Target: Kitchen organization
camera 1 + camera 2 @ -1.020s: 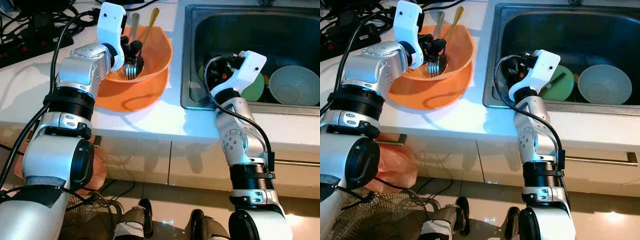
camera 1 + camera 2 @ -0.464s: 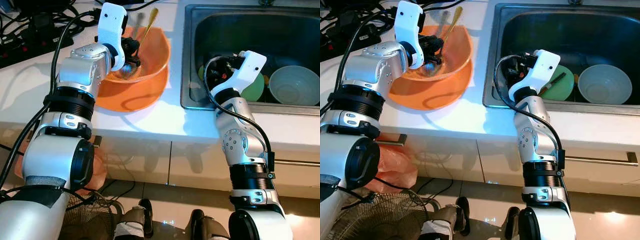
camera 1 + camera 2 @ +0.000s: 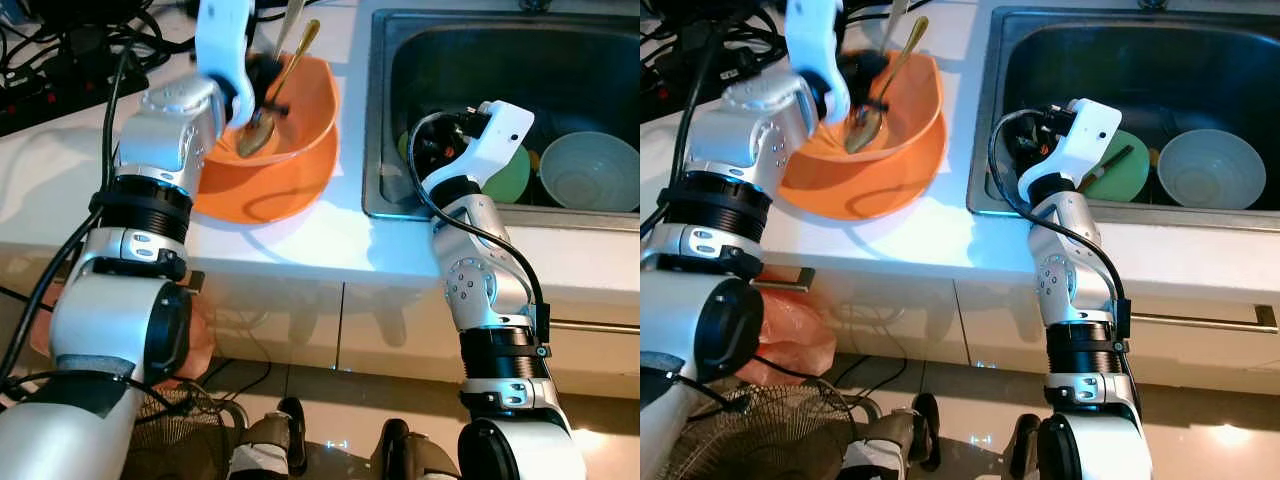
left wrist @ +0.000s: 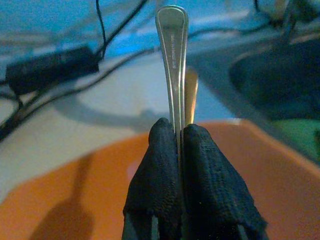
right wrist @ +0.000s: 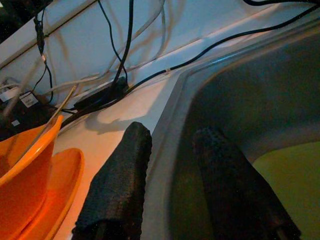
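Note:
An orange bowl (image 3: 305,105) stands on an orange plate (image 3: 270,192) on the white counter. A gold spoon (image 3: 252,136) leans inside the bowl. My left gripper (image 3: 262,85) hovers over the bowl, shut on the silver handle (image 4: 172,50) of a piece of cutlery, which sticks up past the fingers; its lower end is hidden. My right gripper (image 3: 432,150) is open at the left rim of the sink (image 3: 372,150), its fingers (image 5: 120,180) over the basin. A green plate (image 3: 512,178) and a white bowl (image 3: 588,170) lie in the sink.
Black cables and a power strip (image 3: 60,75) lie on the counter behind the orange bowl. Below the counter are cabinet fronts with a handle (image 3: 600,327). A fan grille (image 3: 180,440) and an orange bag (image 3: 200,340) are on the floor at left.
My left gripper has risen, lifting the silver piece out of the bowl's bottom. The gold spoon now lies exposed in the bowl. The right arm has not moved.

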`<state>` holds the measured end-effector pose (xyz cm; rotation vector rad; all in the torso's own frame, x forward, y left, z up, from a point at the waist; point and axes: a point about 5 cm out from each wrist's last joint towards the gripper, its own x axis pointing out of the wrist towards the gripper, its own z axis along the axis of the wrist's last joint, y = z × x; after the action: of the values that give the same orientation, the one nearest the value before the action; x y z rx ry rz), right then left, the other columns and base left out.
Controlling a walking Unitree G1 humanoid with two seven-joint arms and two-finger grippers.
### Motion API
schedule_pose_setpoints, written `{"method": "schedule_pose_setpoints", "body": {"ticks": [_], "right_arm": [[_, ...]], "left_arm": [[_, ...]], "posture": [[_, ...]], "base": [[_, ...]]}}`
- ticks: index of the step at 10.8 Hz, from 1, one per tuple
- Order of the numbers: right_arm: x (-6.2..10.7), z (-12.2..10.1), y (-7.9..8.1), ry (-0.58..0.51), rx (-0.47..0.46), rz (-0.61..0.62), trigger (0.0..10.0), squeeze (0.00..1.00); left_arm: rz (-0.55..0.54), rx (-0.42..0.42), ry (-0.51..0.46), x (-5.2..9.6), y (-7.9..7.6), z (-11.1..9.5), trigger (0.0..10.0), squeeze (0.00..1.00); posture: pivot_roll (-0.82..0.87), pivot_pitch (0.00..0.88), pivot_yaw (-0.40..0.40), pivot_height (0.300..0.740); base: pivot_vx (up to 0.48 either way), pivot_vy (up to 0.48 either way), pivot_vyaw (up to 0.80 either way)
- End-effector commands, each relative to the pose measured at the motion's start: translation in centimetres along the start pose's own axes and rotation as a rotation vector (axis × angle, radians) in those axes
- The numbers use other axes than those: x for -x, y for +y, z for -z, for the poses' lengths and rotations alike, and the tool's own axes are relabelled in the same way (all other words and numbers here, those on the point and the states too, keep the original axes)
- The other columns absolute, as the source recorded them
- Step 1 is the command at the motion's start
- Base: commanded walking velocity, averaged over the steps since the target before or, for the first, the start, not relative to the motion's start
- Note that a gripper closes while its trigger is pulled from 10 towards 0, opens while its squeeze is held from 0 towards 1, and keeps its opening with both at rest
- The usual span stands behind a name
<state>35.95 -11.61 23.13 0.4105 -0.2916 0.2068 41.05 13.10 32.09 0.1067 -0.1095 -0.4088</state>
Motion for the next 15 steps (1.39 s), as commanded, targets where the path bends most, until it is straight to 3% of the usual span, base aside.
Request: {"method": "schedule_pose_setpoints", "body": {"ticks": [1, 4, 5, 7, 8, 9, 10, 12, 13, 15], "right_arm": [[0.1, 0.8, -0.3, 0.031, -0.008, 0.019, 10.0, 0.0], [0.1, 0.7, -0.4, 0.031, -0.006, 0.018, 10.0, 0.0], [0.0, 0.7, -0.4, 0.03, -0.005, 0.018, 10.0, 0.0], [0.0, 0.6, -0.5, 0.024, -0.004, 0.016, 10.0, 0.0], [0.0, 0.5, -0.6, 0.017, -0.003, 0.015, 10.0, 0.0], [-0.1, 0.2, -0.7, 0.006, 0.0, 0.015, 10.0, 0.0], [-0.2, -0.3, -1.0, -0.01, 0.014, 0.022, 10.0, 0.0], [-0.3, -0.9, -1.6, -0.027, 0.028, 0.036, 10.0, 0.0], [-0.4, -1.5, -2.3, -0.043, 0.045, 0.052, 10.0, 0.0], [-0.4, -1.6, -2.6, -0.044, 0.051, 0.054, 10.0, 0.0]], "left_arm": [[-0.003, 0.018, -0.051, 0.4, 0.3, -0.5, 10.0, 0.0], [-0.006, 0.016, -0.208, 1.2, 0.5, -3.1, 10.0, 0.0], [-0.001, 0.011, -0.24, 1.3, 0.3, -3.7, 0.0, 0.0], [0.005, -0.027, -0.352, 1.9, -0.2, -5.4, 0.0, 0.0], [0.048, -0.091, -0.446, 2.4, -1.3, -6.6, 1.8, 0.0], [0.111, -0.125, -0.505, 2.7, -3.0, -7.0, 10.0, 0.0], [0.166, -0.139, -0.527, 2.9, -4.6, -6.7, 10.0, 0.0], [0.211, -0.126, -0.537, 3.0, -6.0, -6.2, 10.0, 0.0], [0.267, -0.119, -0.531, 2.9, -8.1, -5.3, 10.0, 0.0], [0.297, -0.077, -0.544, 3.0, -9.3, -5.0, 10.0, 0.0]], "posture": [[0.1, 0.209, 0.116, 0.74], [0.1, 0.207, 0.11, 0.74], [0.1, 0.205, 0.108, 0.74], [0.1, 0.202, 0.103, 0.74], [0.1, 0.199, 0.098, 0.74], [0.09, 0.196, 0.094, 0.74], [0.08, 0.193, 0.089, 0.74], [0.08, 0.191, 0.083, 0.74], [0.08, 0.19, 0.077, 0.74], [0.07, 0.188, 0.071, 0.74]], "base": [[0.0, 0.0, 0.0], [0.0, 0.0, 0.0], [0.0, 0.0, 0.0], [0.0, 0.0, 0.0], [0.0, 0.0, 0.0], [0.0, 0.0, 0.0], [0.0, 0.0, 0.0], [0.0, 0.0, 0.0], [0.0, 0.0, 0.0], [0.0, 0.0, 0.0]]}}
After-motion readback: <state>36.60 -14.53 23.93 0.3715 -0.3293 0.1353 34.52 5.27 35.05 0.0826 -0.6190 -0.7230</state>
